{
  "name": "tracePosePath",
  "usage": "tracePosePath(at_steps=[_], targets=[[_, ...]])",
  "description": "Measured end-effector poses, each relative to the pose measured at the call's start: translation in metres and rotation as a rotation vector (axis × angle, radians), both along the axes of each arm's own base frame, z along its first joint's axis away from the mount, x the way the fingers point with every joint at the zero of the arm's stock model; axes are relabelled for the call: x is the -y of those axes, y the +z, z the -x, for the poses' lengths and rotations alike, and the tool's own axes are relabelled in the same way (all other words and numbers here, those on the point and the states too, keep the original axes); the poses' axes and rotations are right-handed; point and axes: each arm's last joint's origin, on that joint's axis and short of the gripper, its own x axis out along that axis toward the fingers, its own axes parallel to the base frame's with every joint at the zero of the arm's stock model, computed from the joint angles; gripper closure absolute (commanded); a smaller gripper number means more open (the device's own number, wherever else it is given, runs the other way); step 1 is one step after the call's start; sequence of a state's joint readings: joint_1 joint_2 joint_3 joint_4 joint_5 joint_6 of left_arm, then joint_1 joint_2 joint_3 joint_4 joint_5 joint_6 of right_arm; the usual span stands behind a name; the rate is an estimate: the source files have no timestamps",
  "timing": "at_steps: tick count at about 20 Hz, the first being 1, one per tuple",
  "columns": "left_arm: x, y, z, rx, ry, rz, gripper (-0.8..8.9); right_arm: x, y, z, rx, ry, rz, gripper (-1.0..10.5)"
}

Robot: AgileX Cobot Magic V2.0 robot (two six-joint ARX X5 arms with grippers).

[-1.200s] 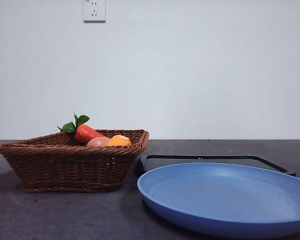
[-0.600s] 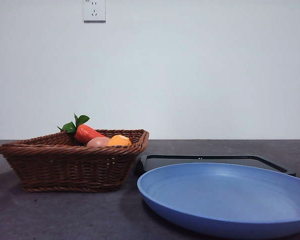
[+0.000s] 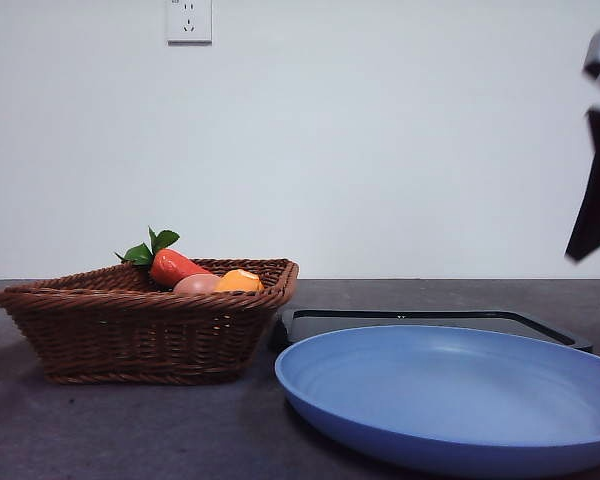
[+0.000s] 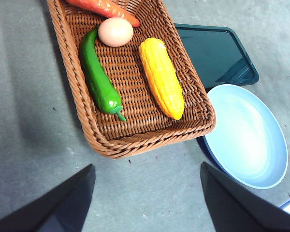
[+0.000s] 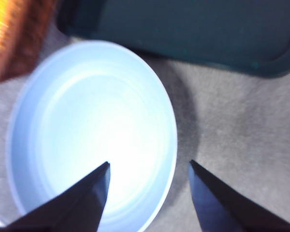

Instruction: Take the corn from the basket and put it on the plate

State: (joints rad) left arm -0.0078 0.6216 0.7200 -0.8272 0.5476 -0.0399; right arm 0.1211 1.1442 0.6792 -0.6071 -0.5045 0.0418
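Left pincer (image 4: pixel 145 193) spread wide and holding nothing, poised high above the grey surface (image 4: pixel 34 101) just short of the near rim of the shallow brown woven wicker basket (image 4: pixel 150 140). Long ridged orange-yellow corn cob (image 4: pixel 162 77) lying flat on the weave, along the basket wall closest to the wide round matte blue plate (image 4: pixel 246 135). Long axis running roughly away from that pincer, slightly slanted, with the tapered tip nearest and the blunter end farther in. Beside it in the same basket: a green pepper-like pod (image 4: pixel 99 77) roughly parallel and apart from the cob, a small pinkish-tan egg-shaped thing (image 4: pixel 115 32) between their far ends, and a red-orange carrot (image 4: pixel 104 7) across the far side.

Right pincer (image 5: pixel 147 193) likewise parted and empty, hanging over the plate's edge, with the flat black rectangular tray (image 5: pixel 183 29) beyond and only a blurred corner of wicker at the frame's margin. Probably the dark shape at the front view's upper right edge, though hard to confirm from that sliver.

Judged nearer and better placed for the grasp: the left one, looking straight down the cob. Likely need: a forward reach with jaws turned across the cob's width, closing at mid-length, clear of the basket wall. Plate bare, corn not yet lifted.
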Motion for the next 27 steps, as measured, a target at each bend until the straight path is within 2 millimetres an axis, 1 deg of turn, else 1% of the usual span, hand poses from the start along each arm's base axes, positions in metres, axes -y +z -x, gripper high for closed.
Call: tracePosePath(at_steps=[3, 8, 13, 15, 17, 21, 24, 25, 27], targets=[[0.000, 0.000, 0.000, 0.000, 0.000, 0.000, 4.62, -0.005, -0.017, -0.011, -0.064, 0.014, 0.010, 6.8], [0.000, 0.000, 0.000, 0.000, 0.000, 0.000, 4.62, -0.009, -0.034, -0.021, -0.119, 0.028, 0.018, 6.9], [0.000, 0.000, 0.000, 0.000, 0.000, 0.000, 4.62, -0.013, -0.047, -0.026, -0.166, 0.042, 0.025, 7.7], [0.000, 0.000, 0.000, 0.000, 0.000, 0.000, 4.62, -0.015, -0.051, -0.027, -0.186, 0.048, 0.029, 8.4], [0.000, 0.000, 0.000, 0.000, 0.000, 0.000, 4.62, -0.015, -0.052, -0.027, -0.185, 0.047, 0.031, 9.4], [0.000, 0.000, 0.000, -0.002, 0.000, 0.000, 4.62, -0.015, -0.051, -0.028, -0.188, 0.034, 0.024, 9.5], [0.003, -0.002, -0.006, -0.028, -0.022, 0.003, 4.62, -0.011, -0.047, -0.029, -0.211, 0.009, 0.020, 9.5], [0.005, -0.003, -0.009, -0.031, -0.035, 0.004, 4.62, -0.009, -0.044, -0.028, -0.218, 0.001, 0.021, 9.5], [0.011, -0.003, -0.019, -0.020, -0.062, 0.019, 4.62, -0.004, -0.028, -0.025, -0.188, -0.025, 0.025, 9.5]])
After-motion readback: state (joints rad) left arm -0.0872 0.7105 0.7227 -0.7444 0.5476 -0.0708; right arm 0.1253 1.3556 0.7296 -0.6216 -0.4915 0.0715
